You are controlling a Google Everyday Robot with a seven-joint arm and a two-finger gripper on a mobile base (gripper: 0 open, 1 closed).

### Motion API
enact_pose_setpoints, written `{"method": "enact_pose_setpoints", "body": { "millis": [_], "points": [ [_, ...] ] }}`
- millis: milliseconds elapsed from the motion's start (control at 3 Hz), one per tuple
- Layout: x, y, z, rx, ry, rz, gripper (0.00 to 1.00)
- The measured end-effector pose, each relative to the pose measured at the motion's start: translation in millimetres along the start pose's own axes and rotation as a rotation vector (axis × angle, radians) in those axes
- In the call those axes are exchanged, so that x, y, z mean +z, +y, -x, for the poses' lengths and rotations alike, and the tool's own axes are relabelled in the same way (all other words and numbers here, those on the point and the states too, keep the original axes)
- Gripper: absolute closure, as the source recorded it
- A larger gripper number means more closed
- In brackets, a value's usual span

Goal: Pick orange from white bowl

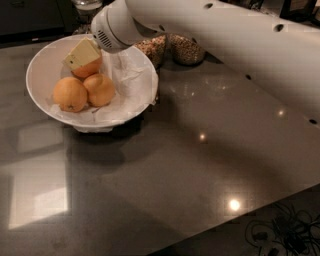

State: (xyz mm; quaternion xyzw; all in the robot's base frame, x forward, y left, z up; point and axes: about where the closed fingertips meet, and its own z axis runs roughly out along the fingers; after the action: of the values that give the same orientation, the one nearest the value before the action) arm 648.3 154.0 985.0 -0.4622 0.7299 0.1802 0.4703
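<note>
The white bowl, lined with crumpled white paper, stands at the back left of the dark counter. Three oranges lie in it. The deeper-coloured orange is at the back, with two paler oranges in front of it. My gripper, pale yellow at its tip, reaches down towards the bowl from the upper right. It is still moving, open, above the back orange and hides that orange's upper part. The white arm stretches across the top of the view.
Two glass jars of grains stand just behind and to the right of the bowl. A glass stands behind the bowl. The counter's front edge runs diagonally at the lower right, with cables on the floor beyond it.
</note>
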Motion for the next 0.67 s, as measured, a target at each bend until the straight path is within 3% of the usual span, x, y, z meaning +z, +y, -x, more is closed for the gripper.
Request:
{"method": "enact_pose_setpoints", "body": {
  "millis": [333, 667],
  "points": [
    [24.3, 5.6, -4.0, 0.008, 0.031, 0.030, 0.20],
    [32.9, 0.9, -6.3, 0.011, 0.042, 0.021, 0.19]
  ]
}}
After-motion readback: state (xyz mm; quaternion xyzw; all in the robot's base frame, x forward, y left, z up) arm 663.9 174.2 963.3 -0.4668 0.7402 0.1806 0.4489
